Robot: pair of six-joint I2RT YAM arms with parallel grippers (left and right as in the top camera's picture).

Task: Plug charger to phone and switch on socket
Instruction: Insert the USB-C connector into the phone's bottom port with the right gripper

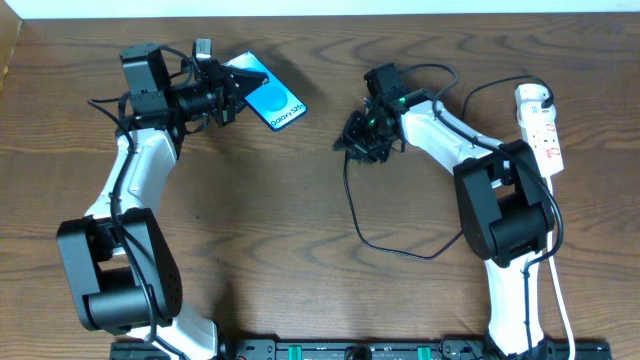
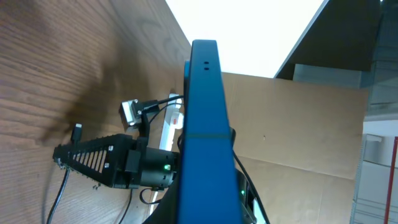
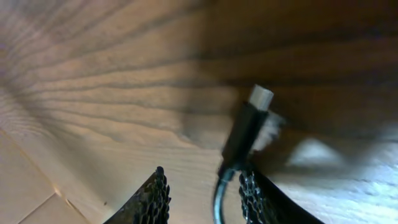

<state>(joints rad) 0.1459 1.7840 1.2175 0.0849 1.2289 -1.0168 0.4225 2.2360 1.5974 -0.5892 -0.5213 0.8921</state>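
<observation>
Looking overhead, the left gripper clasps the phone at 11 o'clock; the socket lies at 3 o'clock. Left wrist: phone edge-on. Right wrist: the charger tip points toward 1 o'clock; whether the right gripper pinches it, I cannot tell. I'd square tip to phone before pushing

You have a brown wood-grain table top with a thin white strip along its far edge and a black bar with green marks at its near edge, and, in the left wrist view, a tan flat panel under a bright white ceiling.
</observation>
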